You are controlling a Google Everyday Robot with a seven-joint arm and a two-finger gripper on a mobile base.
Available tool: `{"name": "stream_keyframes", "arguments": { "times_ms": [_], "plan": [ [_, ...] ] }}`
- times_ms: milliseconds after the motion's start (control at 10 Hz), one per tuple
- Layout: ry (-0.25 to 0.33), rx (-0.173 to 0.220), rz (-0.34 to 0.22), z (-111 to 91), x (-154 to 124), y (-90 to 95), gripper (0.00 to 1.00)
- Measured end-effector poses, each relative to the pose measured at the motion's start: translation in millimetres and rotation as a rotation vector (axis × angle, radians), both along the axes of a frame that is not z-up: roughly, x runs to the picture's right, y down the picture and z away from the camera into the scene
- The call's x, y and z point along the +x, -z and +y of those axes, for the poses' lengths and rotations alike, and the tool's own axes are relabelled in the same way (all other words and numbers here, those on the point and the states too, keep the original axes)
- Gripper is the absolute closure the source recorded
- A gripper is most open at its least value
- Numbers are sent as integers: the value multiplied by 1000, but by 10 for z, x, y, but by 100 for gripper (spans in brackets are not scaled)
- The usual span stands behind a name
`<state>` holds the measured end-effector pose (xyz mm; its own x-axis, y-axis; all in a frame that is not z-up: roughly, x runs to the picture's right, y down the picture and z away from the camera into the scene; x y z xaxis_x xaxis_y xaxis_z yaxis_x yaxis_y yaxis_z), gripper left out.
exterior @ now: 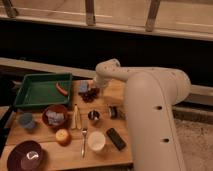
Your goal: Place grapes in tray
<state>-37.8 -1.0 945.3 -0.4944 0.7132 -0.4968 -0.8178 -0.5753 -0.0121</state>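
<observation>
In the camera view, you see the gripper (97,89) low over the wooden table (52,149). It is at the end of the white arm that bends down from the big body at 3 o'clock. The gripper is right at the grapes (90,96). I cannot tell if it is open or closed, or if the grapes are lifted or lie on the wood. I judge this is the grasp step: the grapes are outside the tray (36,93), near its right wall, so the carry should go toward 9 o'clock.

A red chili (62,89) lies at the tray's right wall. A small blue-grey block (82,86) stands just beside the grapes, at 10 o'clock from them. Both are in the path, so you should lift well before moving sideways. A dark red bowl (55,115) stands at 6 o'clock from the tray, out of the way.

No label, brand or writing can be read on anything.
</observation>
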Motion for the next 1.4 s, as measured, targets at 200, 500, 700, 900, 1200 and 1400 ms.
{"name": "stream_keyframes", "arguments": {
  "times_ms": [200, 500, 700, 900, 1200, 1400],
  "plan": [
    [-10, -13, -27, -16, -109, -96, 35],
    [5, -72, -88, 94, -403, -277, 35],
    [32, -107, -129, 157, -546, -351, 49],
    [42, -111, -133, 172, -566, -344, 66],
    [53, -104, -134, 176, -574, -296, 96],
    [60, -64, -130, 56, -474, -139, 100]
  ]
}}
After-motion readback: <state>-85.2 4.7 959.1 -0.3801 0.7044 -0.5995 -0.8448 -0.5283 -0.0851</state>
